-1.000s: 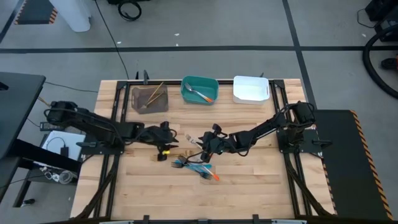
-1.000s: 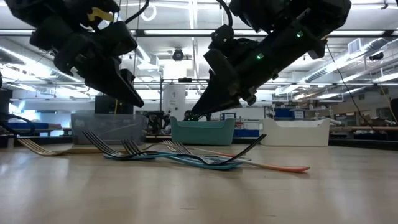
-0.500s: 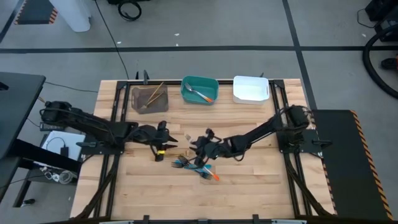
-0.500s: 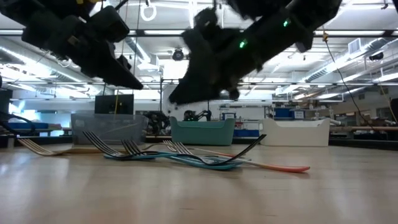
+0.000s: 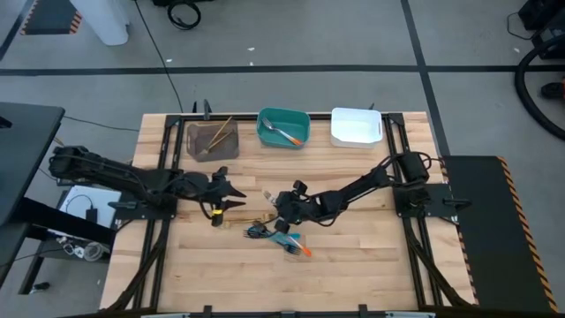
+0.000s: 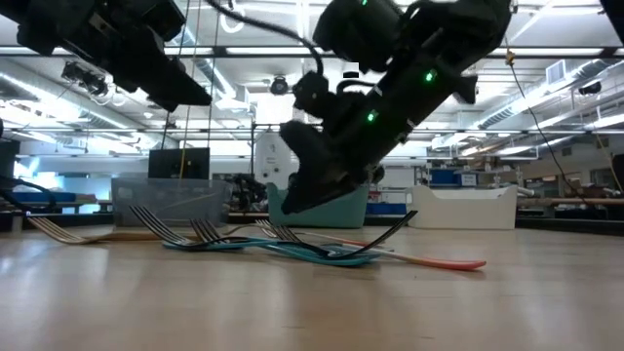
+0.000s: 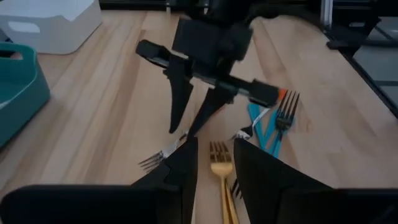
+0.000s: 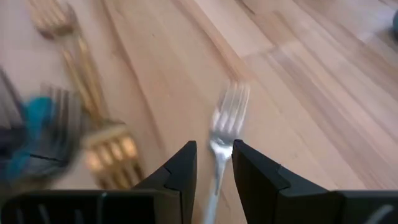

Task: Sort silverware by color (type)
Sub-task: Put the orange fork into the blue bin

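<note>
left claw [image 5: 231, 196]: held above the table [image 5: 353, 265], just left of the cutlery pile [image 5: 278, 237]; fingers [image 7: 264, 174] parted by a narrow gap, nothing gripped; a gold fork [image 7: 221, 168] is seen on the wood through that gap.
grey bin [image 5: 212, 140]: at the back edge, left of the teal bin; gold pieces are seen leaning inside.
gold fork on table [image 6: 58, 230]: lying flat, on the left side of the pile in the low view.
cutlery pile: blue-handled forks [image 6: 244, 244], a dark fork [image 6: 385, 239] and an orange-handled piece [image 6: 439, 261] are heaped together near the table's middle, in front of the teal bin; tines are raised off the wood in the low view.
teal bin [image 5: 282, 128]: back edge, centre; a silver spoon with orange handle [image 5: 284, 134] is held inside.
right claw [image 5: 284, 210]: lowered at the pile's back edge, tips near the wood; fingers [image 8: 261, 177] parted by a narrow gap, a silver fork [image 8: 227, 127] is seen between them; a grip on it cannot be confirmed.
white bin [image 5: 356, 126]: back edge, right of the teal bin.
</note>
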Tool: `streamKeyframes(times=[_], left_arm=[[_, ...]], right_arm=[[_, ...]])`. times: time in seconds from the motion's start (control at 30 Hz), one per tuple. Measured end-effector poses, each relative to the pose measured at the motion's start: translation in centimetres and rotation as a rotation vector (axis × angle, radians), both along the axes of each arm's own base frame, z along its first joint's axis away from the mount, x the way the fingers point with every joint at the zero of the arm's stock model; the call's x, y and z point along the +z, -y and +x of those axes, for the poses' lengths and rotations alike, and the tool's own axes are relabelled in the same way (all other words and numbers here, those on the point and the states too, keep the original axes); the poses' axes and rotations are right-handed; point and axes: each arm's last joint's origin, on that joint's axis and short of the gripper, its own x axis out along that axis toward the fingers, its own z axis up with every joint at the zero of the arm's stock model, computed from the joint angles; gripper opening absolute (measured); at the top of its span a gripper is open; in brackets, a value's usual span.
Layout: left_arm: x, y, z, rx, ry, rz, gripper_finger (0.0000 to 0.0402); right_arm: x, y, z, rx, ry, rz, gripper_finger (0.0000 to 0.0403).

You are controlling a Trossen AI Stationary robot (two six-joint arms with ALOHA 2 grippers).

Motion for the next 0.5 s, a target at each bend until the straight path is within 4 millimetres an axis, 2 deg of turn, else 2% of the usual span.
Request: streamKeyframes(times=[0.17,0.5], left_arm=[[0.1,0.0,-0.2,0.003,-0.002,-0.005,0.0111],[-0.1,0.0,-0.3,0.004,-0.026,-0.004,0.0111]], right_arm=[[-1.4,0.1,-0.1,0.001,-0.052,-0.018,0.0109],[-1.7,0.8,-0.1,0.019,-0.087,0.086,0.0103]])
